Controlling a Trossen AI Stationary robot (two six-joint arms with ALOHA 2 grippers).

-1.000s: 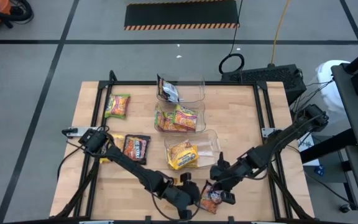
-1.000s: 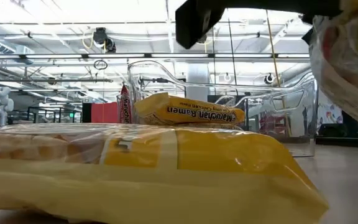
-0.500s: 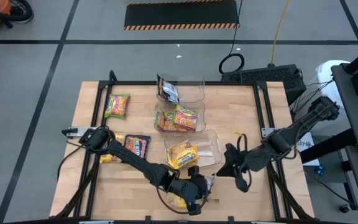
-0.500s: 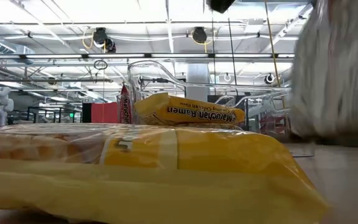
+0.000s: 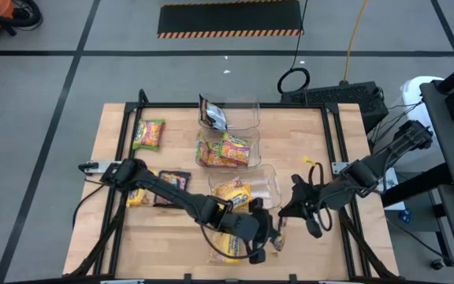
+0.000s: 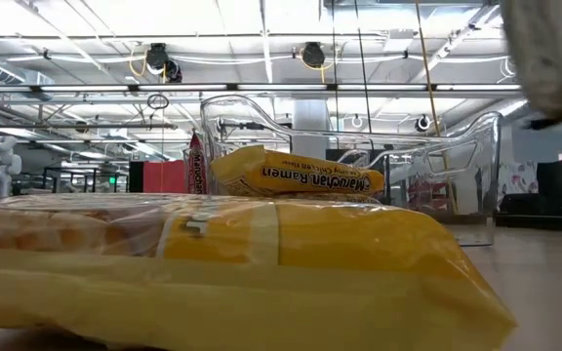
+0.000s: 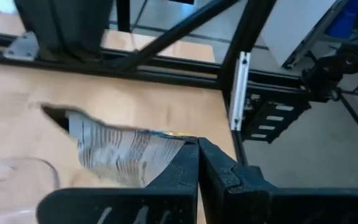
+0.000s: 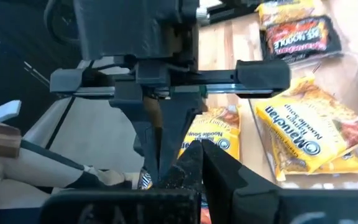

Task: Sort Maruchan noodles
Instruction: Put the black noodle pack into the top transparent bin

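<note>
From above: pale wooden worktop [image 5: 321, 134] in a black frame, three clear plastic bins [image 5: 243, 114] in a row at the middle. Glossy flat noodle packets [image 5: 150, 134] lying loose at the left, more inside the bins. Left tool [image 5: 270, 239] raised at the front, pinched shut on a crinkled packet [image 5: 277, 234]. Right tool [image 5: 287, 211] just beside it, shut, holding nothing.

At worktop height: a yellow packet [image 6: 232, 258] filling the foreground, blocking most of the surface; a bin wall [image 6: 476, 175] behind.

Left wrist: fingers [image 7: 185, 168] clamped on the packet's silvery edge [image 7: 123, 149].

Right wrist: closed fingers [image 8: 194, 162], yellow packets [image 8: 309, 137] beyond.
</note>
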